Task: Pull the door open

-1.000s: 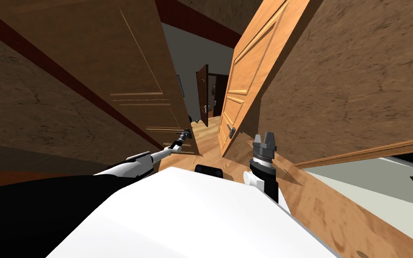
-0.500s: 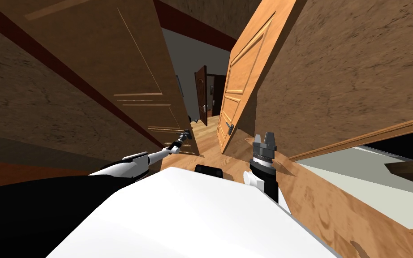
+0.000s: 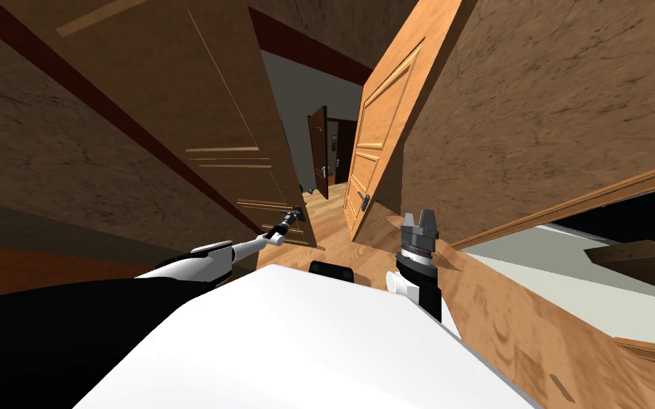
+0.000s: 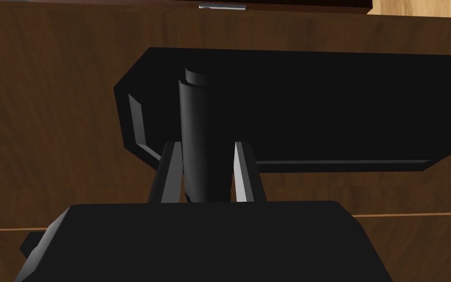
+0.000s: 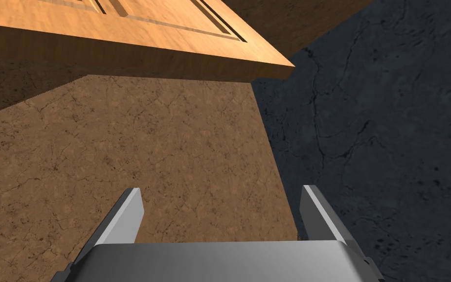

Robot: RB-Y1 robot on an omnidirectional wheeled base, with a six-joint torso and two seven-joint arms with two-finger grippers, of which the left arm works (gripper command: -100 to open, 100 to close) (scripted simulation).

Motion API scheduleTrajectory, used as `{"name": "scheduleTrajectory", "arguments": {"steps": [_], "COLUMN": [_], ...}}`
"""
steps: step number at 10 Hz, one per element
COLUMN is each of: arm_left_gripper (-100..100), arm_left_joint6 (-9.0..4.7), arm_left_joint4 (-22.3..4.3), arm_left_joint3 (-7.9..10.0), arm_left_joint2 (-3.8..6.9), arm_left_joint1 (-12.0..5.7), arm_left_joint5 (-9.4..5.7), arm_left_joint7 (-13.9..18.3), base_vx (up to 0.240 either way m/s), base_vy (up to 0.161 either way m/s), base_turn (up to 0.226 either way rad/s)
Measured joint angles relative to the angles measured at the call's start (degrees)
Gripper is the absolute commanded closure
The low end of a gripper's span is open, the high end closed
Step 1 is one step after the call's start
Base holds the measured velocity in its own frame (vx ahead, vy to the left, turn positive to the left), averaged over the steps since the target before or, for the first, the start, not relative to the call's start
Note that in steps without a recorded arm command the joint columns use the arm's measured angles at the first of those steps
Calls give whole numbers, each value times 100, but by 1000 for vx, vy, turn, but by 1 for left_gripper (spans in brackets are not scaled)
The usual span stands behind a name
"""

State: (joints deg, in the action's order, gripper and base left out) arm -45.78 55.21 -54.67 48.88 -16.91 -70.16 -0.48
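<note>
Presently, items in descending size.

Dark brown door (image 3: 198,121): stands at my left and appears partly open, its free edge beside the outstretched left arm. Risk: the leaf swings toward my own body, and a base that does not back away would block it.

Lighter door (image 3: 381,135): ajar across the passage, well apart from the pull. No hazard judged.

Right pincer (image 3: 419,216): idle beside the chest, blades spread wide, holding nothing.

Left pincer (image 3: 295,213): arm stretched nearly straight, blades narrowed onto the dark door's handle. Risk: so extended an arm has little reach to spare, and a pull off the door's arc would drag the blades along the bar.

Handle (image 4: 200,112): dark round lever on a dark backplate (image 4: 317,107), seated deep between the blades. Risk: a smooth round bar held by thin blades may slip or twist out under load.
</note>
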Motion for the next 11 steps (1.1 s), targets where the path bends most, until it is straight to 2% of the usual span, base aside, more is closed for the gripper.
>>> {"name": "scheduleTrajectory", "arguments": {"steps": [1,4,6,8,9,11], "arm_left_gripper": [100,100,100,100,100,100], "arm_left_joint6": [-81,-348,-507,-612,-615,-675], "arm_left_joint4": [32,275,353,495,516,522], "arm_left_joint3": [-121,-510,-768,-948,-973,-1008], "arm_left_joint2": [57,344,469,610,599,645], "arm_left_joint1": [-16,39,28,45,55,60], "arm_left_joint5": [-29,-206,-296,-397,-396,-355], "arm_left_joint7": [38,84,122,130,118,174], "base_vx": [-155,-166,-169,-99,-112,-158], "base_vy": [72,73,86,27,28,69], "base_turn": [-112,-89,-92,-44,-96,-133]}}
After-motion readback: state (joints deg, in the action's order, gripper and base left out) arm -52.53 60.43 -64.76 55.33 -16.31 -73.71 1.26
